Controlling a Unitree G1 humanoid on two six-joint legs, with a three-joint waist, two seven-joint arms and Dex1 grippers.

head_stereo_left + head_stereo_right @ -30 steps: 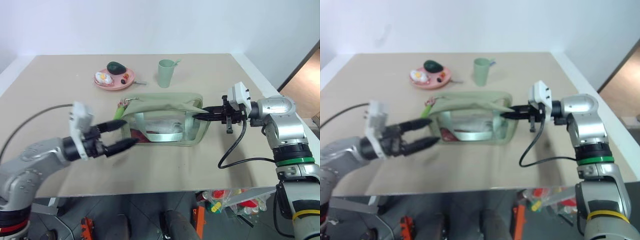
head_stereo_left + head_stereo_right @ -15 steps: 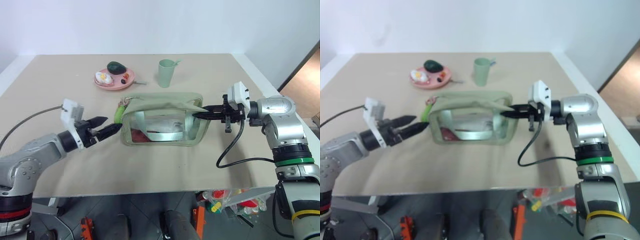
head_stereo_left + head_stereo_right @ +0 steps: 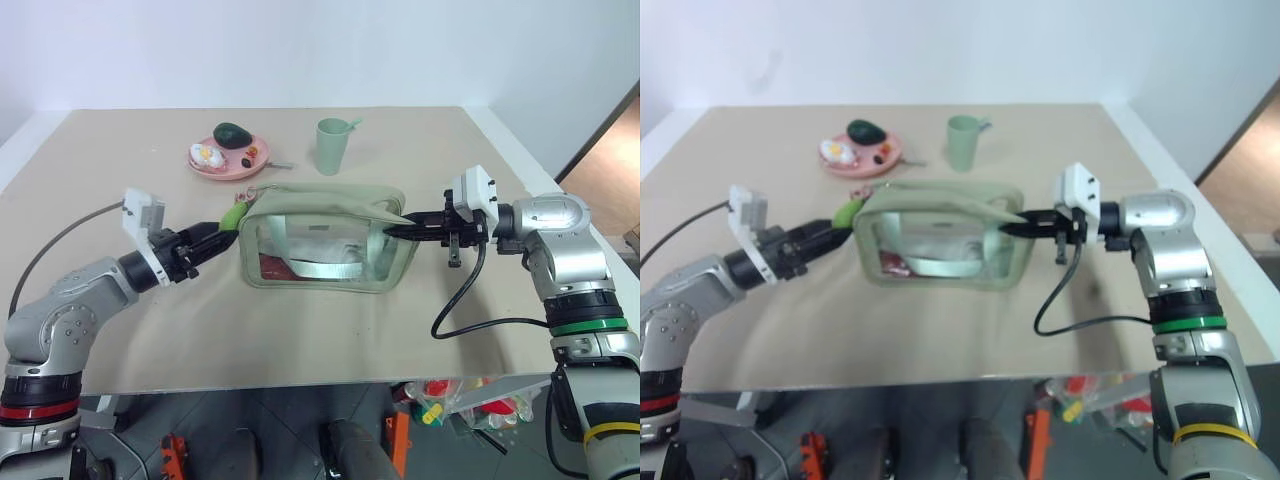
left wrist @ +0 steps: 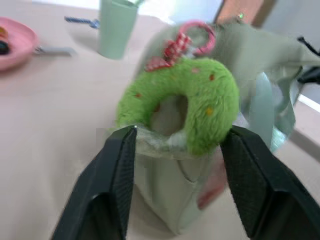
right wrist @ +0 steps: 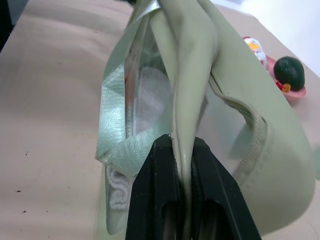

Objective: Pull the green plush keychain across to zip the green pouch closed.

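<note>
Left gripper (image 4: 175, 145): fingers apart, straddling the fuzzy lime-green plush keychain (image 4: 192, 107).
Right gripper (image 5: 182, 150): pinching the boxy sage-green fabric pouch (image 3: 325, 240) end.

The left tool (image 4: 177, 145) has reached the green plush keychain (image 4: 190, 100), its fingers narrowing around it.

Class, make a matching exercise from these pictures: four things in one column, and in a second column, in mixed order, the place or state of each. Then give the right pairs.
Things:
1. keychain
2. right pincer
3. cup
4. avocado toy

Places or states:
A. lies on the pink plate
B. stands upright behind the pouch
C. sits between the left pincer's fingers
D. shut on the pouch's end

Pairs: 1-C, 2-D, 3-B, 4-A
</note>
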